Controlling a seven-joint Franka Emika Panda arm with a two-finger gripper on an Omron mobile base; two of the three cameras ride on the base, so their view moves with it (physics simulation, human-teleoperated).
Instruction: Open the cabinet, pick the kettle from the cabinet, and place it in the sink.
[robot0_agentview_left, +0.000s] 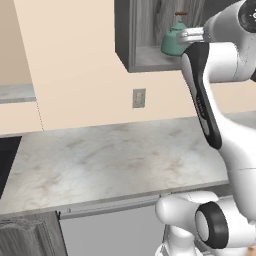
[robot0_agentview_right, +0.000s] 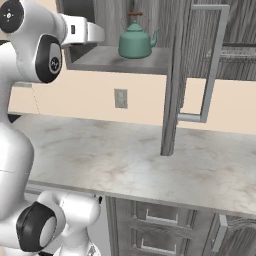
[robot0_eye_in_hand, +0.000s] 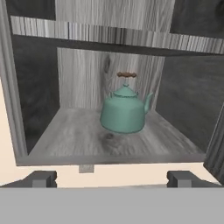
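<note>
Left base view: the teal kettle (robot0_agentview_left: 174, 42) sits on the shelf of the open cabinet (robot0_agentview_left: 125, 35), half hidden behind the white arm, above a veiny marble counter (robot0_agentview_left: 110, 160).

Right base view: the woodgrain door (robot0_agentview_right: 175, 80) is swung wide with its boxy grey handle (robot0_agentview_right: 212, 65) sticking out. I'd guess an elbow could clip that door on the way out.

Hand view: gripper (robot0_eye_in_hand: 111, 178) fully spread, holding nothing, squared up just outside the shelf. The kettle's round, glossy and squat with a thin arched handle (robot0_eye_in_hand: 126, 75), so the fingers might slip off the belly or knock it backwards.
</note>
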